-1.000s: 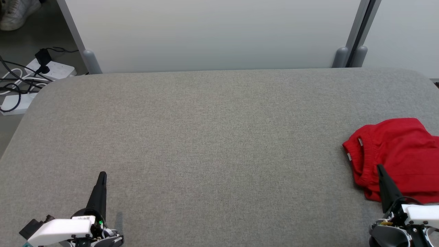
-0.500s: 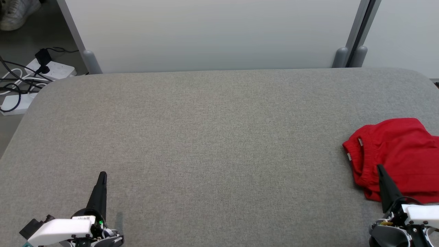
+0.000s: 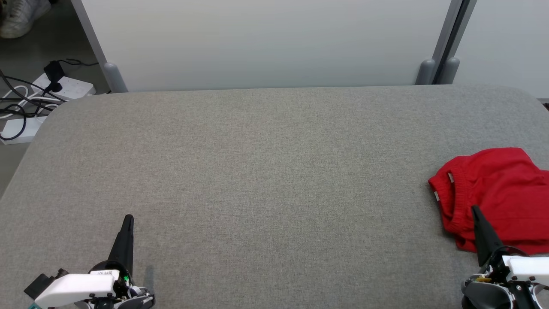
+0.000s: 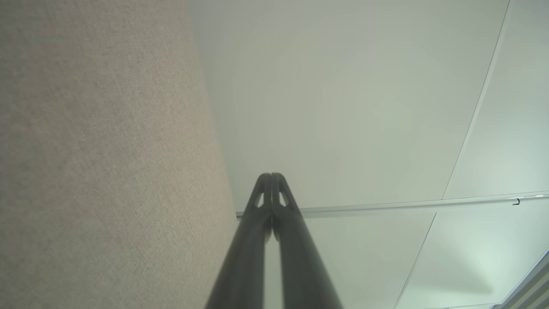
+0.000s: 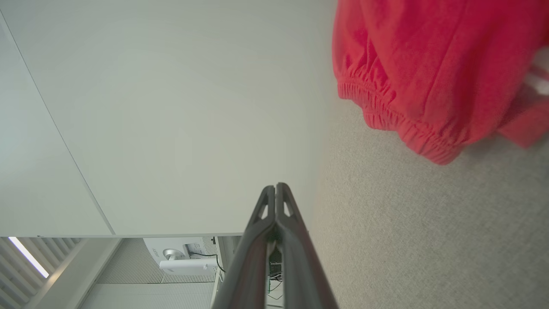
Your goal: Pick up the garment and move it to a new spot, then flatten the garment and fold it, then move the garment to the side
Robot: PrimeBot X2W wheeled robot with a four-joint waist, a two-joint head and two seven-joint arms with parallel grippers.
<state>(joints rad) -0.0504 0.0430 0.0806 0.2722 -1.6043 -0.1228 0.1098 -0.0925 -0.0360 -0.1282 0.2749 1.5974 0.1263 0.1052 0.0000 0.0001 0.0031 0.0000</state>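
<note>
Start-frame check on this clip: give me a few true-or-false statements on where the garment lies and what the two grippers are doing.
1. The red garment lies near the right edge of the grey table. True.
2. The left gripper grips the garment. False: it is shut on nothing, over bare table at the lower left, far from the garment.
3. The right gripper is shut, with nothing between its fingers. True.
4. The garment is spread out flat. False: it lies folded up in a compact bundle.
</note>
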